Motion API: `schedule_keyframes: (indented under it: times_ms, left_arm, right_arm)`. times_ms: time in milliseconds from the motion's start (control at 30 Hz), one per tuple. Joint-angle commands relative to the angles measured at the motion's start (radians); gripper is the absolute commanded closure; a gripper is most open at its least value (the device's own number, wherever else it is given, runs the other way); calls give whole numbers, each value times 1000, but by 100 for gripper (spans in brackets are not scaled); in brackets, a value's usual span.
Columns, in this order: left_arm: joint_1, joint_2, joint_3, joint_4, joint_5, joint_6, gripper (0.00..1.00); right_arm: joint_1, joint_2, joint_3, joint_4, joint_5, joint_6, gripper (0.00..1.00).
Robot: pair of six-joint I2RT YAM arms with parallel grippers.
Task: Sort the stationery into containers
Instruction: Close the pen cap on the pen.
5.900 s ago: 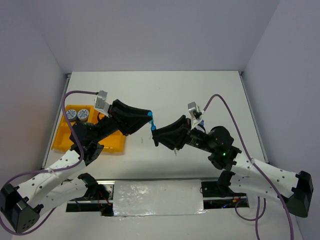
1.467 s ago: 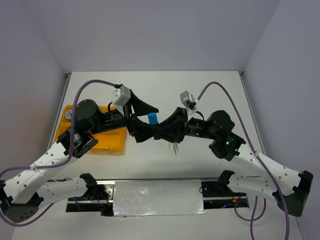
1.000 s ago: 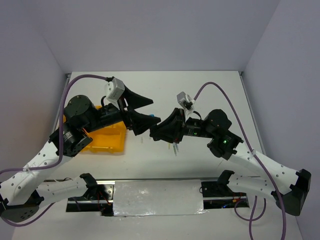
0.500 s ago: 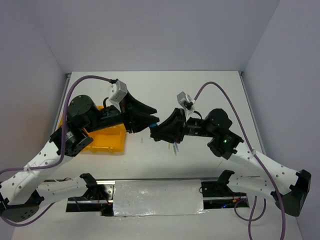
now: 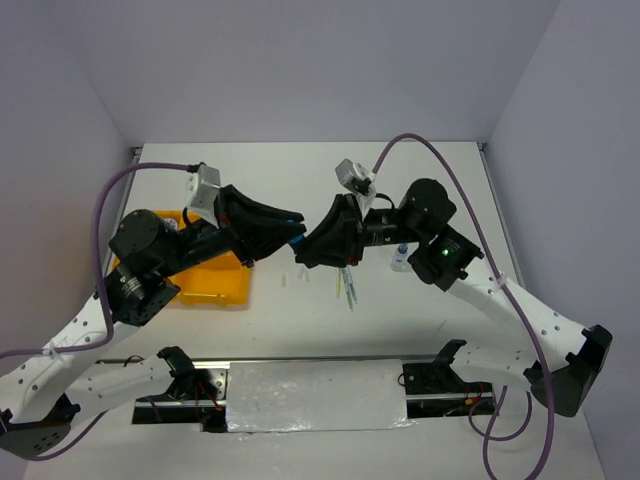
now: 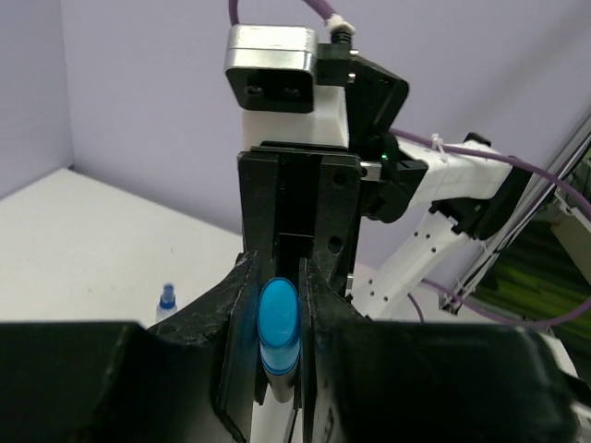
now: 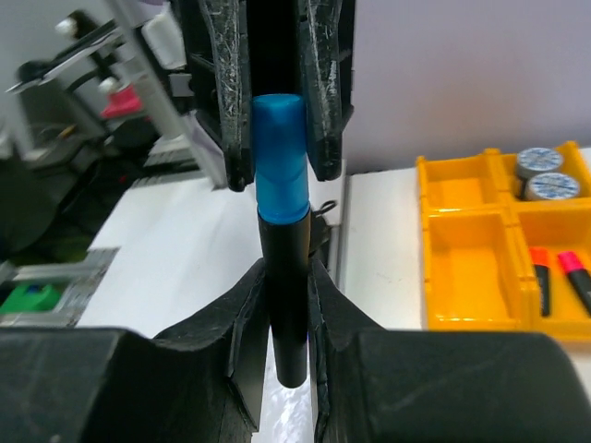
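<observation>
Centre of top view, above worktop (image 5: pixel 300 175): right fingers (image 7: pixel 245 318) clamp blue-capped marker (image 7: pixel 282 231) body; left fingers (image 6: pixel 238 309) closed on its cap.

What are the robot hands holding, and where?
A black marker with a blue cap: the right gripper pinches its black barrel, the left gripper its blue cap.

We see a marker (image 7: pixel 282 242) with a black barrel and bright blue cap, a translucent yellow-orange tray (image 7: pixel 462 263), blue-and-white tins (image 7: pixel 550 186), an orange-capped marker (image 7: pixel 541 277), a pink-capped marker (image 7: pixel 577 277), and a white desk (image 5: pixel 300 170).
</observation>
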Motion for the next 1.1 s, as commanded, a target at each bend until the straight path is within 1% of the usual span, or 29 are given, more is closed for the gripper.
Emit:
schedule_keyframes:
  times_ms: [0,33,67,133,167,233,300,367,433,467,567,600,700,900,967,1067]
  left_arm:
    - [-24,-6,-117,-161,125,-62,100]
    - [-25,-10,-127,-181,138,-59,100]
    - [-27,-15,-149,-206,164,-62,100]
    - [-28,-18,-175,-221,185,-69,100]
    - [-30,-20,-195,-221,191,-74,100]
    - [-37,-27,-223,-183,201,-98,100]
    - [-73,-26,-236,-171,179,-103,100]
    - [-109,-4,-233,-212,141,-85,100]
    - [-119,23,-261,-218,138,-94,100]
    - [-123,29,-287,-198,151,-99,100]
    - [-152,43,-319,-166,138,-125,100]
    - [-163,45,-333,-149,119,-134,100]
    - [-203,72,-342,-190,78,-135,100]
    - [-252,144,-399,-163,60,-172,100]
    - [-255,155,-402,-190,55,-165,100]
    - [-254,158,-384,-290,18,-125,100]
  right_arm:
    - [-56,51,229,219,-36,7,100]
    - [-62,71,266,175,-56,5,100]
    - [-67,91,339,158,-67,-2,100]
    - [-70,148,422,129,-81,10,100]
    - [-72,163,438,136,-98,21,100]
    - [-72,194,447,181,-107,57,100]
    - [-69,205,445,205,-102,68,100]
    - [-72,214,462,195,-98,59,100]
    - [-69,223,507,152,-99,42,100]
    - [-70,228,543,114,-104,24,100]
    - [-70,249,589,63,-101,-2,100]
    - [-72,255,618,17,-101,-31,100]
    - [-70,266,665,-61,-93,-85,100]
    - [-69,282,705,-121,-115,-125,100]
    - [-69,279,705,-161,-107,-157,100]
    - [-72,271,689,-253,-109,-232,100]
